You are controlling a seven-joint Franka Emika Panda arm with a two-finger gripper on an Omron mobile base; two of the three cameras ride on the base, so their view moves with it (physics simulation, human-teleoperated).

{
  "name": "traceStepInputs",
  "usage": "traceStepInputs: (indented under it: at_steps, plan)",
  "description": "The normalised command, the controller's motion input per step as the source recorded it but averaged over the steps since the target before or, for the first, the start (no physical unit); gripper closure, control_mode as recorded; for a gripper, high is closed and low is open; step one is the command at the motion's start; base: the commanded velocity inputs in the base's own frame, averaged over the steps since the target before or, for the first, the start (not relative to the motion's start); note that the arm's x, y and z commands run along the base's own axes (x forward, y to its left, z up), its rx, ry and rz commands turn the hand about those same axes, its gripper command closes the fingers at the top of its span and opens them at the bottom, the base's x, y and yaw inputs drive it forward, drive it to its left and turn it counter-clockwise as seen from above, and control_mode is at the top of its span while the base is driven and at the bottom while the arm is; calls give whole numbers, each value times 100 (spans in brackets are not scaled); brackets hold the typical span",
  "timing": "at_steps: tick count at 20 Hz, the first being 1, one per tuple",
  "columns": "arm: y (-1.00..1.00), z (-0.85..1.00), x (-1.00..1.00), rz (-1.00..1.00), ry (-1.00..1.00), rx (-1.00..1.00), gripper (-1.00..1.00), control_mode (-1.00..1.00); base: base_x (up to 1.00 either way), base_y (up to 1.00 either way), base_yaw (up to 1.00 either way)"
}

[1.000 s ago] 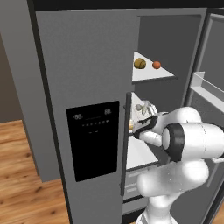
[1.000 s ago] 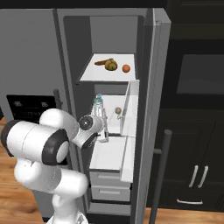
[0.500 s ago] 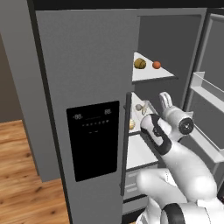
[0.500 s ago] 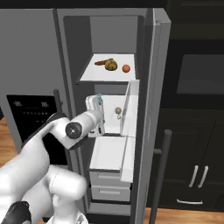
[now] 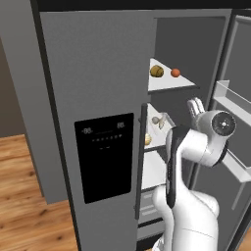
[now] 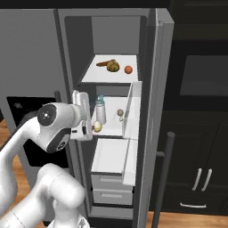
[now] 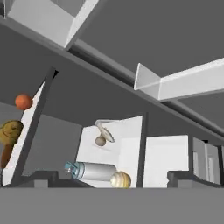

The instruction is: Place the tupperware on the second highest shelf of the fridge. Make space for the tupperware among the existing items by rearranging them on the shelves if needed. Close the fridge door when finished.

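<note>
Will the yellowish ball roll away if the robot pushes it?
Probably. The round yellowish ball sits loose on the flat white shelf board, so a nudge could send it rolling. The slim clear bottle standing beside it might stop it, or tip.

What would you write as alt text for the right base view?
A white robot arm holds its open pincer in front of an open grey fridge. The top shelf holds brown foods and an orange fruit; the shelf below holds a clear bottle and a yellowish ball.

Grey fridge (image 5: 98,73), white shelf (image 6: 107,75), orange fruit (image 6: 128,69).
</note>
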Motion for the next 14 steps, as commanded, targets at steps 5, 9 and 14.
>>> traceStepInputs:
  at_steps: [5,9,14]
  plan:
    - [-7,-29,-64,25,57,0,-100,-100,0,0,0]
    - [-8,-26,-8,22,2,0,-100,-100,0,0,0]
    - [0,-1,-5,2,2,0,-100,-100,0,0,0]
